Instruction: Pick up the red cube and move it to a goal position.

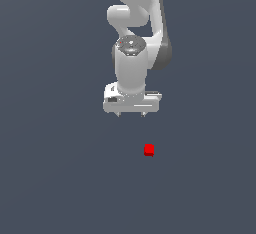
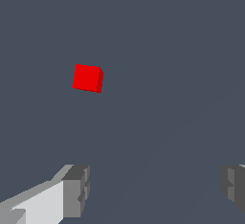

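In the exterior view the upper part of my arm (image 1: 135, 8) runs off the top edge, so its base and shoulder are out of sight, and my fingers show only as two short stubs poking below the wide hand body. From the wrist view one finger (image 2: 76, 189) is seen fairly fully with its grey pad, while the other is clipped by the picture's edge and only a sliver of its pad appears. The dark grey floor (image 1: 55, 178) is so uniform that I cannot make out any edge or seam on it.

My arm comes down from above with the wrist pointing straight at the floor, the hand level and facing downward. My gripper (image 1: 131, 114) is spread wide, the jaws far apart with nothing between them.

The red cube (image 1: 149, 150) rests on the floor, apart from my fingers; in the exterior view it sits below the gripper and toward the exterior view's right. In the wrist view the red cube (image 2: 88, 78) lies well ahead of the fingertips, outside the gap between them
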`<state>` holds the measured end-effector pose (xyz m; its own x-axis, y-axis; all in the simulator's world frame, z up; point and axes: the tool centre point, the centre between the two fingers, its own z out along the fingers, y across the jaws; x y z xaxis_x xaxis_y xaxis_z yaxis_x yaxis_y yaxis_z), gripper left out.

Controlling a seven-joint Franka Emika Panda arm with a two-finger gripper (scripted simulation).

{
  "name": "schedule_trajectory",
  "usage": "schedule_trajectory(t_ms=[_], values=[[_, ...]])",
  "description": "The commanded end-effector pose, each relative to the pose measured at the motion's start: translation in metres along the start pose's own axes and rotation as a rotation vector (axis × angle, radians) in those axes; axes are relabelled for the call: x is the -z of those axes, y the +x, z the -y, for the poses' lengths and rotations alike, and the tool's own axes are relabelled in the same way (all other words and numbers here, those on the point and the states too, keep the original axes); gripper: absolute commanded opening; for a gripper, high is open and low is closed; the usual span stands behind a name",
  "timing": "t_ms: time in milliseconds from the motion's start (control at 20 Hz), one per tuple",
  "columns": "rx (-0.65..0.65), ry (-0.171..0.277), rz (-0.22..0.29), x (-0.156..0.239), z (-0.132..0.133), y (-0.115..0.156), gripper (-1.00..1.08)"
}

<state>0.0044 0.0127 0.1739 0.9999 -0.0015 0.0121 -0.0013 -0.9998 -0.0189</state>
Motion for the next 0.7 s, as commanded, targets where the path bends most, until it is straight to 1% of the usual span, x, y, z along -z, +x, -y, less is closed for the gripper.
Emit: schedule_trajectory(t_ms=[0, 300, 650], values=[[0.0, 0.0, 0.0, 0.0, 0.0, 0.0, 1.0], [-0.008, -0.001, 0.001, -0.008, 0.005, 0.004, 1.0], [-0.035, -0.005, 0.002, -0.038, 0.021, 0.018, 1.0]])
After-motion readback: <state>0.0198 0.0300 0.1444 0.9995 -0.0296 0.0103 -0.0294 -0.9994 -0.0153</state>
